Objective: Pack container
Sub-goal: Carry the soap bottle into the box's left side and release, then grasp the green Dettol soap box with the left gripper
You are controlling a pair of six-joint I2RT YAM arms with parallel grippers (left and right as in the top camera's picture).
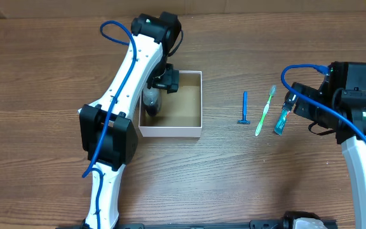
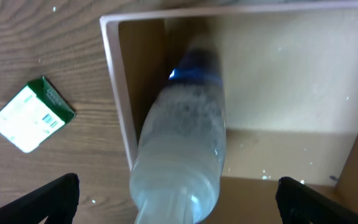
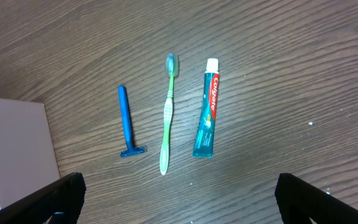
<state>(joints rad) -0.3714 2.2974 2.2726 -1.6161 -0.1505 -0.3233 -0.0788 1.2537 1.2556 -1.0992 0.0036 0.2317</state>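
A clear plastic bottle (image 2: pixel 182 130) lay in the square white cardboard container (image 2: pixel 112 74) under the wide-spread left claw (image 2: pixel 178 183); the right claw (image 3: pixel 180 182) was spread too.

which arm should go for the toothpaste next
Right. The right gripper hangs open right by the toothpaste, with the toothbrush and razor beside it. The left gripper is across the table, over the container with the bottle.

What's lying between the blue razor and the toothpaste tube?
A green toothbrush, lying apart from both the blue razor and the toothpaste tube. The right wrist view shows it clearly.
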